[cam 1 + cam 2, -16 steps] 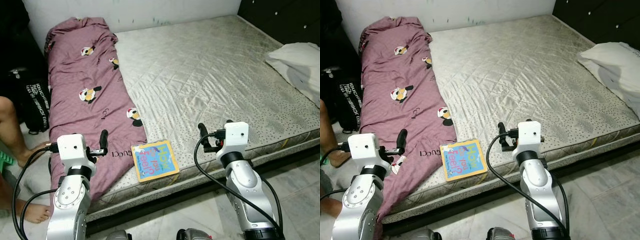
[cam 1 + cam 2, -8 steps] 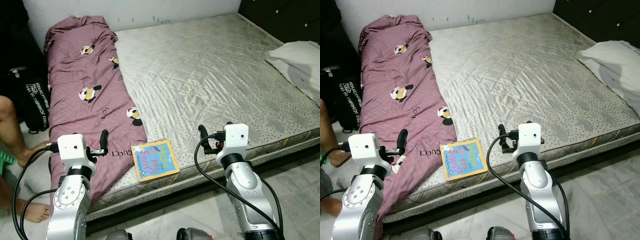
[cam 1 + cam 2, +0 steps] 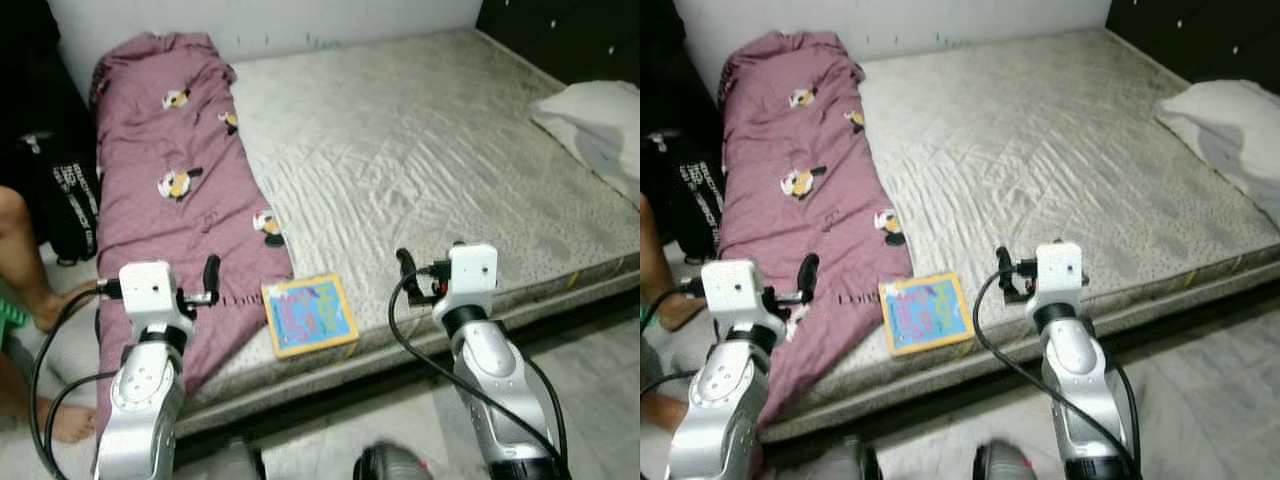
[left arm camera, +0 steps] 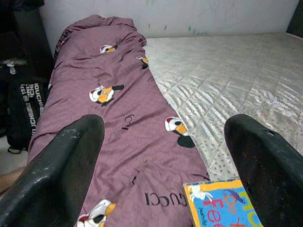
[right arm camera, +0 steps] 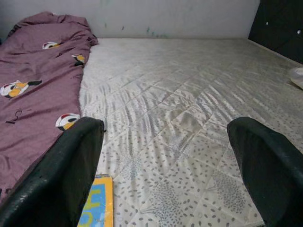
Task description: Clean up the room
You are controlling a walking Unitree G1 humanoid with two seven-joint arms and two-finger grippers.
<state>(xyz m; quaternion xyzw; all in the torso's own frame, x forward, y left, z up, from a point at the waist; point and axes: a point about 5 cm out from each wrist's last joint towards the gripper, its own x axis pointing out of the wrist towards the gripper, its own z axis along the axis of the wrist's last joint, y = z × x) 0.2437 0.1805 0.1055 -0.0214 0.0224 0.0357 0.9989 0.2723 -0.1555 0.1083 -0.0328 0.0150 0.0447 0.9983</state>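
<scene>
Tidying looked barely begun: book (image 3: 308,313) and blanket (image 3: 175,190) lay on the mattress (image 3: 430,170), with both the left gripper (image 4: 163,165) and the right gripper (image 5: 165,170) spread and empty.

"GUCCI" on the purple blanket (image 4: 118,142); "Fee…" on the book cover (image 4: 218,203).

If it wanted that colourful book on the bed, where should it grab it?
Probably the near edge of the book. It lies flat at the mattress border, beside the purple blanket, so a finger could slip under from the front. The open left gripper is closest.
</scene>
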